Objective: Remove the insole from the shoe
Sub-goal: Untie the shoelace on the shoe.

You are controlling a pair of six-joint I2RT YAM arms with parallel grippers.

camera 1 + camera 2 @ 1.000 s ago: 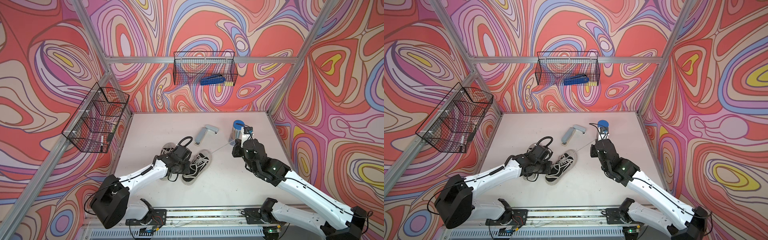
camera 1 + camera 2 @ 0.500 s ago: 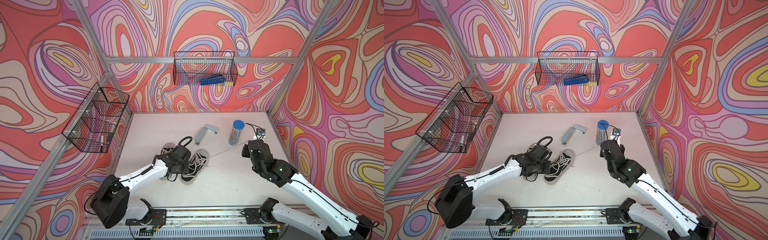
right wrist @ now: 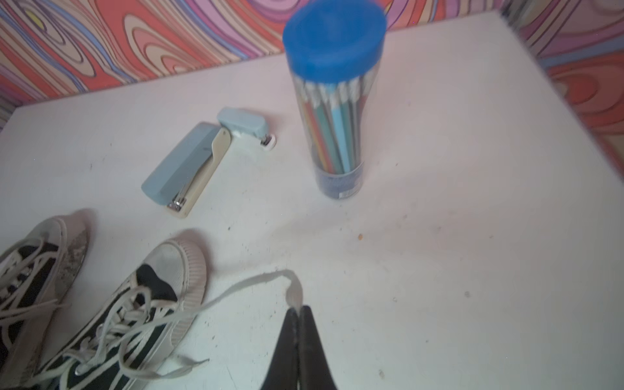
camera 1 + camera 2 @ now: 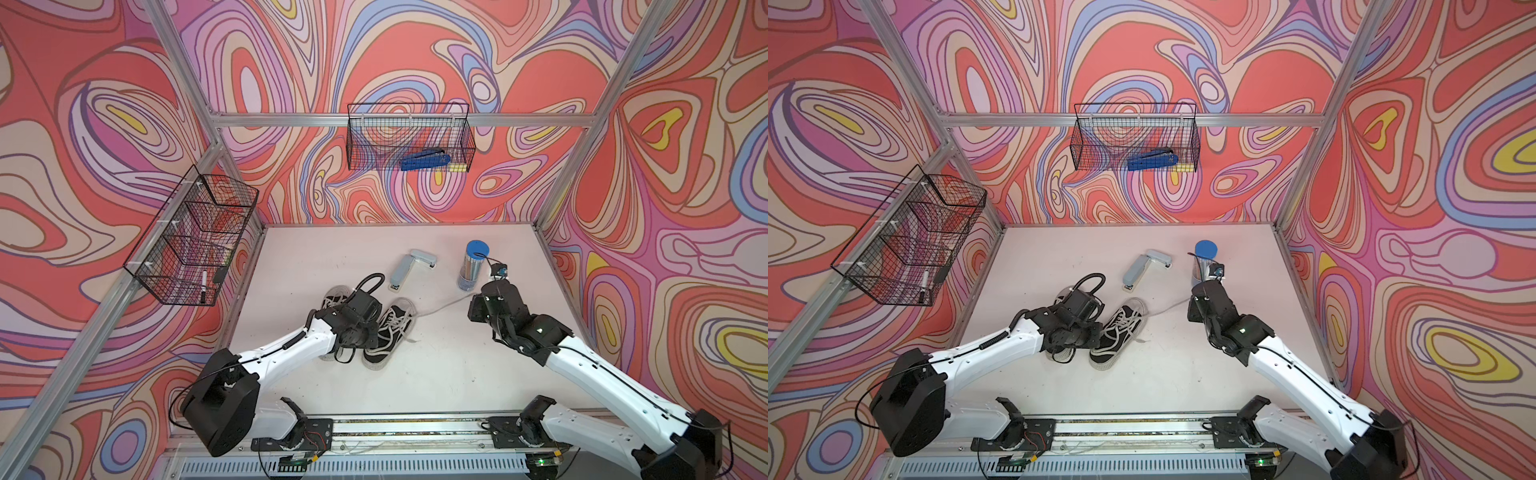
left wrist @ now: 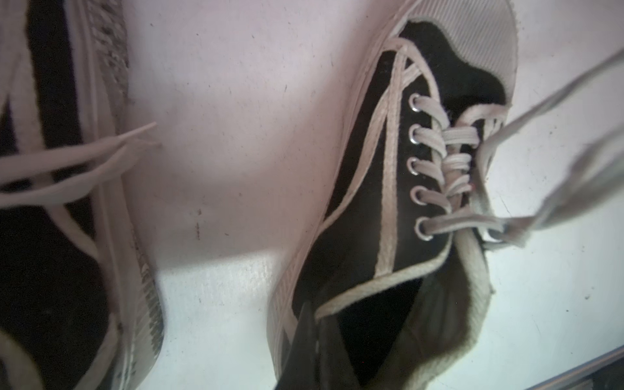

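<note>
Two black canvas shoes with white laces lie mid-table. My left gripper [image 5: 312, 320] is shut on the collar edge of the right-hand shoe [image 4: 388, 332] [image 5: 405, 209], one finger inside the opening and one outside. The shoe's inside is dark, and the insole is hidden. To the right of that shoe, my right gripper [image 3: 299, 309] [image 4: 473, 298] is shut on the end of its lace [image 3: 236, 290]. The lace runs in a loose line across the table [image 4: 440, 307]. The other shoe [image 4: 334, 295] [image 3: 30, 270] lies partly under my left wrist.
A grey-blue stapler [image 4: 409, 268] lies open behind the shoes. A clear tube of pencils with a blue lid [image 4: 473, 266] stands just behind my right wrist. Wire baskets hang on the back wall [image 4: 409, 143] and the left wall [image 4: 195, 237].
My right gripper swung out to the right with the lace end, pulling it straight, then came back a little to the left, and the lace has slackened. My left arm and the shoes have barely moved.
</note>
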